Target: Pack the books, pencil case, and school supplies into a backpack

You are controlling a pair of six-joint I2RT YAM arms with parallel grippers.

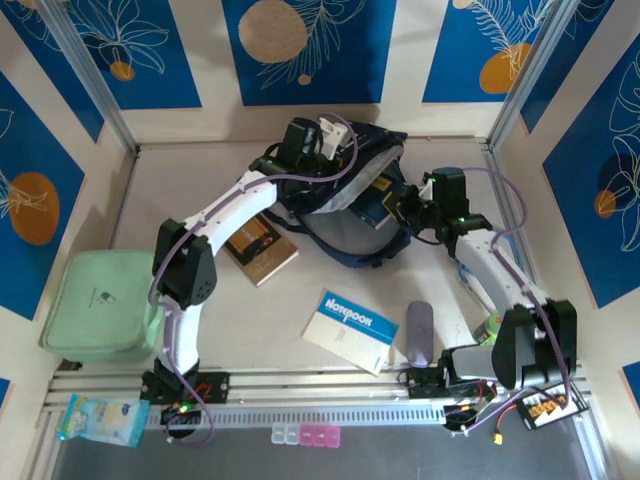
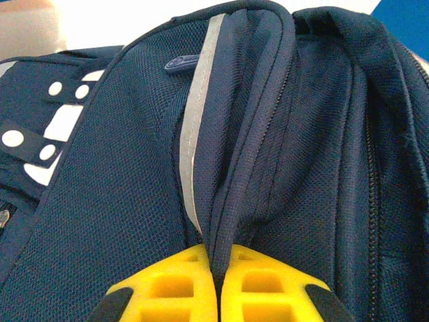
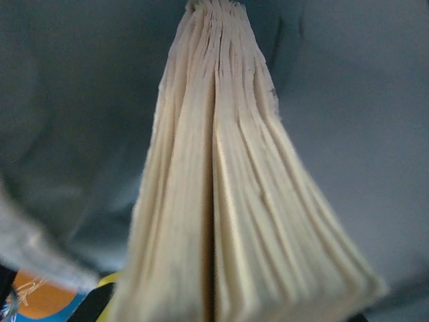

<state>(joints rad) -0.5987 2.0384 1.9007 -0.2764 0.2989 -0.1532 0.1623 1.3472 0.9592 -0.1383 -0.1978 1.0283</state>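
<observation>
The packing has only just begun. Nearest the arms, on the near side of the backpack point(image 1: 335, 232), lies the thin notebook point(image 1: 350, 331). Just to its right is the grey pencil case point(image 1: 419, 335). Both are on the table, well apart from the backpack. A little farther back, close to the backpack's left side, lies the brown book point(image 1: 260, 246), not packed yet. Far off to the backpack's left sits a pale-green flat box point(image 1: 105, 305).

At the backpack's right side, the right gripper point(image 1: 405, 210) is clamped on the dark navy book point(image 1: 378, 198). The book looks partway into the bag's mouth, because the wrist view shows its pale page edges with grey lining all around. At the backpack's far edge, the left gripper point(image 2: 216, 285) is pinched tight on a fold of the blue cloth beside the grey stripe. I think it is holding the mouth open.

Count:
- Backpacks: one.
- Books: three, with one going in and two left out.
- Pencil cases: one, left out.
- Green boxes: one.
- Grippers: two.
</observation>
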